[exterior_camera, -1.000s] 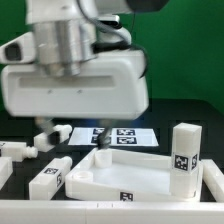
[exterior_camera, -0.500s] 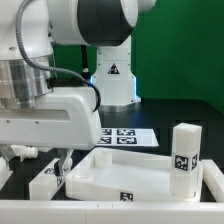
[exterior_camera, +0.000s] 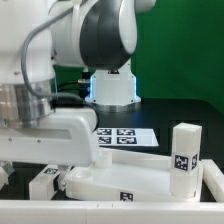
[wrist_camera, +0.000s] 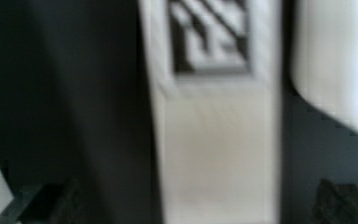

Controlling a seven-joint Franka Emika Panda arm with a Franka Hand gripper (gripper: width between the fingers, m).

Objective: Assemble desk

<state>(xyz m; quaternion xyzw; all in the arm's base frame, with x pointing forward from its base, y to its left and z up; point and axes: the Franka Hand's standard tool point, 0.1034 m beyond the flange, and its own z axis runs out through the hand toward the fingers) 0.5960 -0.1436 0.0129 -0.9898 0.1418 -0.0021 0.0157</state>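
The white robot arm (exterior_camera: 45,50) has swung down to the exterior view's left, so its pincer (wrist_camera: 194,205), spread wide and empty, now frames a white square-section tagged block leg (wrist_camera: 208,130) lying on the black worktop (exterior_camera: 192,112) beside the white rimmed tabletop (exterior_camera: 150,190), probably the next grasp.

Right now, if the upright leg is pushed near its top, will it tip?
Likely: the leg is tall on a narrow base, unless it is fixed into the tabletop. Its flat square sides should stop rolling.
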